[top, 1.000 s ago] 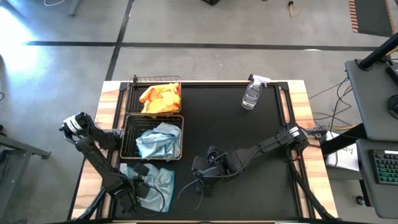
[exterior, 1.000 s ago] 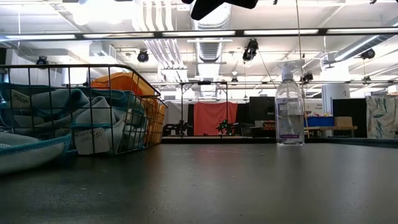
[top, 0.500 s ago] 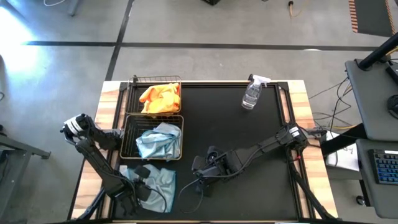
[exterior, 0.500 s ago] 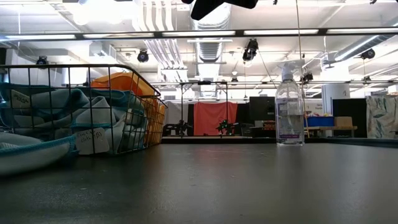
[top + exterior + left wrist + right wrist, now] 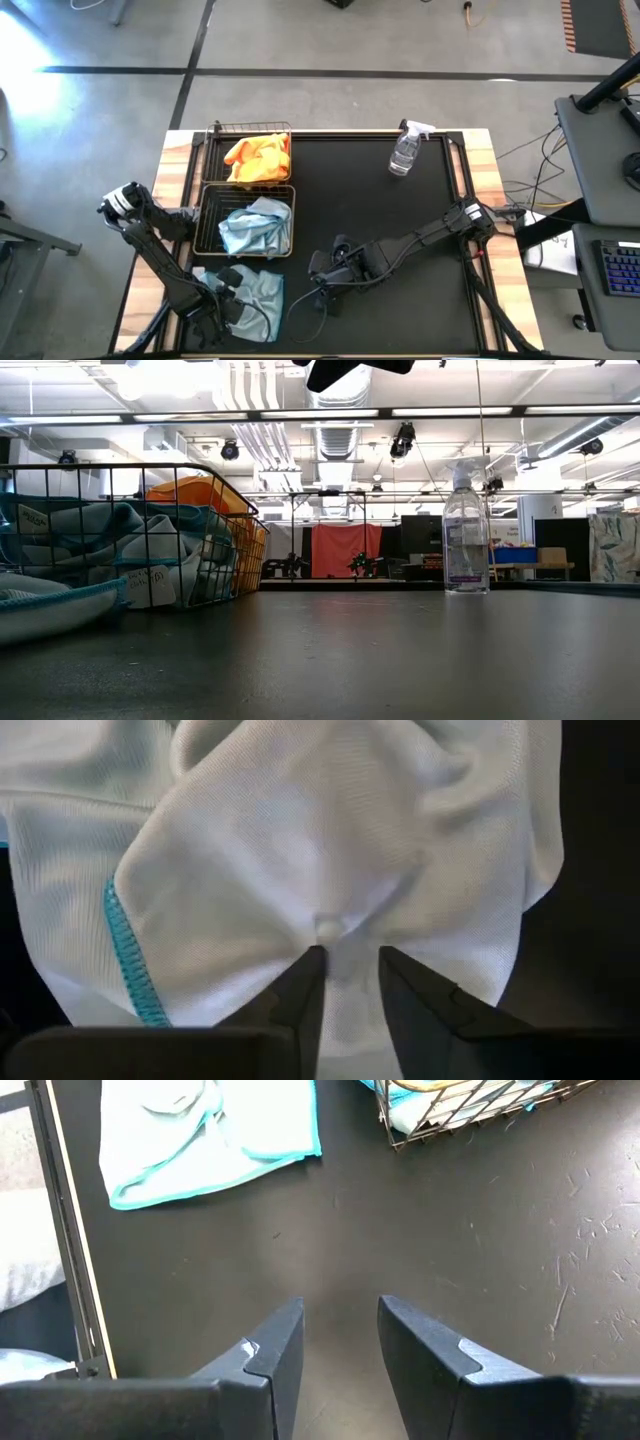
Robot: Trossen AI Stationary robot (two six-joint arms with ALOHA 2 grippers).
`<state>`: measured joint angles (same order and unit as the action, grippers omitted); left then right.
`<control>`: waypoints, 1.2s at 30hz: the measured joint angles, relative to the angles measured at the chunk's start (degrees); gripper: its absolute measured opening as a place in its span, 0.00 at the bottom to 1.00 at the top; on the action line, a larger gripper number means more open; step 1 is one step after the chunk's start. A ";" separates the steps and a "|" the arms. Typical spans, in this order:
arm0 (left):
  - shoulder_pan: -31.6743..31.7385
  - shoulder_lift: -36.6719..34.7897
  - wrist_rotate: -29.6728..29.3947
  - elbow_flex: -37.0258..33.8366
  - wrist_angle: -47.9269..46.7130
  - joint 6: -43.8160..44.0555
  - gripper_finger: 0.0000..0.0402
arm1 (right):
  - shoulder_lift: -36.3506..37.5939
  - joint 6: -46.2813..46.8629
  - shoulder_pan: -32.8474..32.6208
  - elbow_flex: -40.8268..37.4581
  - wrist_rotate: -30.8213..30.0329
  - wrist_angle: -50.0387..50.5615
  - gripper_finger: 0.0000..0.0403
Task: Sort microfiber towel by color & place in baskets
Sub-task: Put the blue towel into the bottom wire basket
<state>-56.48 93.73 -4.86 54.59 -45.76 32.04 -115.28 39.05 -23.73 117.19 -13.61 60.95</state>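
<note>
Left wrist view: the left gripper (image 5: 343, 970) is pressing down on a pale blue-grey towel (image 5: 330, 850), fingers (image 5: 305, 985) pinching a pucker of cloth (teal hem showing). That towel (image 5: 258, 293) is lying just beside the nearer basket (image 5: 206, 218). The right gripper (image 5: 340, 1335) is hovering over bare table (image 5: 380, 205), fingers apart.

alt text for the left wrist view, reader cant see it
Close-up of the left gripper pinching a fold of a pale blue-grey towel with teal stitched edging, the fingers nearly closed on the cloth. The towel fills most of the view over the dark table.
</note>
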 joint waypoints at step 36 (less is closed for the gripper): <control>4.37 -0.11 -2.74 -2.03 5.19 -10.76 0.43 | 0.00 -0.01 0.02 0.00 0.00 0.00 0.31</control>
<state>-52.12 93.62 -7.60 52.56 -40.57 21.28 -115.28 39.04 -23.70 117.19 -13.61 60.95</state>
